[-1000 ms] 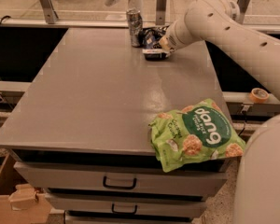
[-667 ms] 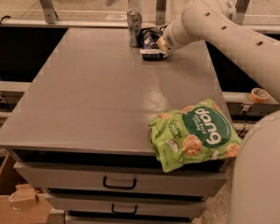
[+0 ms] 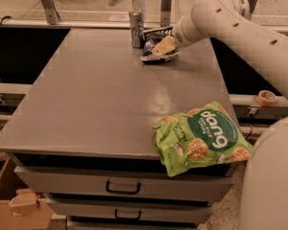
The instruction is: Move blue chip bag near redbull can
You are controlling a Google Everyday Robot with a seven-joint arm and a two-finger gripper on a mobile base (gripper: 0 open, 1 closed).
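The redbull can (image 3: 136, 28) stands upright at the far edge of the grey table (image 3: 101, 95). The blue chip bag (image 3: 156, 55) lies just to the right of the can, close to it and perhaps touching. My gripper (image 3: 162, 45) is at the bag's top, reaching in from the right on the white arm (image 3: 230, 23), and it covers part of the bag.
A bright green "dang" bag (image 3: 201, 137) lies at the table's front right corner, overhanging the edge. Drawers are below the front edge. A tape roll (image 3: 267, 97) sits on a ledge at the right. A cardboard box (image 3: 14, 205) is on the floor at the lower left.
The gripper has opened and risen slightly, and the blue bag has shifted slightly left, toward the can. The can and the green bag have not moved.
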